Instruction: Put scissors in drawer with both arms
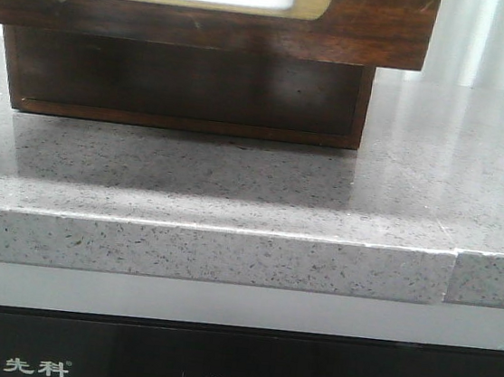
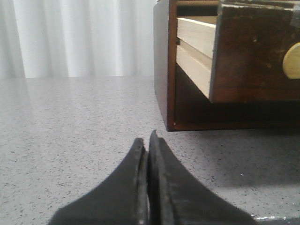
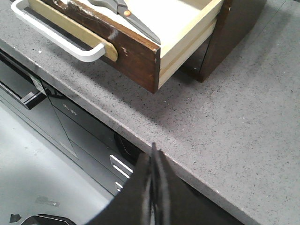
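Scissors (image 3: 125, 13) already lying in open drawer (image 3: 136, 51), top of frame. Both tools, left (image 2: 148, 140) & right (image 3: 153, 152), pressed closed, empty. Next, prob: push drawer front squarely, avoid white handle (image 3: 56, 40).

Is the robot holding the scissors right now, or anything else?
No, nothing is held. The left tool and the right tool are both shut and empty. The scissors lie inside the open drawer.
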Tool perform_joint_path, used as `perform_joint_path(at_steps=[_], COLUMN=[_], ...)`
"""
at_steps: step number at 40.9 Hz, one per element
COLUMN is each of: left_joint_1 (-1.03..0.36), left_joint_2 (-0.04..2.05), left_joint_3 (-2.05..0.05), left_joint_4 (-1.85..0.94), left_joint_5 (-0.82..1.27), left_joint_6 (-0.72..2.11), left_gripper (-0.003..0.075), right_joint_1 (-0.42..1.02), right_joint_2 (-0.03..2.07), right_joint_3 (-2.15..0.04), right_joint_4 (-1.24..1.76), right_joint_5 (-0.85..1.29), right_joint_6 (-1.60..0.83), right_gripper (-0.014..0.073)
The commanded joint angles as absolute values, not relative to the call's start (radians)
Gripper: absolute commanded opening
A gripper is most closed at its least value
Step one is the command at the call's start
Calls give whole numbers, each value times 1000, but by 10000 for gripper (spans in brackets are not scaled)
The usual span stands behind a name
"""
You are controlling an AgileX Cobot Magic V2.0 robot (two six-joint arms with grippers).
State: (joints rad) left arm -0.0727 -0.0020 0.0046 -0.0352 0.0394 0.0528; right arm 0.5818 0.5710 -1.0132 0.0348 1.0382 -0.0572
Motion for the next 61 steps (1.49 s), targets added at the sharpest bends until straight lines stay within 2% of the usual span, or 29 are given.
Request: perform_joint_path(at_steps=[1,44,51,61], left_joint_1=[-53,-46,-46,-46], left_joint_2=[-23,-21,-21,-21], left_joint_3=[29,29,29,29], left_joint_4=[-36,-36,-36,-36], left_joint_5=[-54,-52,-52,-52], left_joint_6=[43,43,43,43], left_gripper=[-20,-20,-20,-20], right_joint_1=[580,574,388,129], right_joint_2=[575,555,435,209], right_joint_3=[-1036,-1016,-856,-441], right_joint_4=[26,12,-62,-70], right_joint_5=[967,951,750,318], right_joint_6=[-56,-56,-66,-66], right_gripper=[-60,-60,-60,-60])
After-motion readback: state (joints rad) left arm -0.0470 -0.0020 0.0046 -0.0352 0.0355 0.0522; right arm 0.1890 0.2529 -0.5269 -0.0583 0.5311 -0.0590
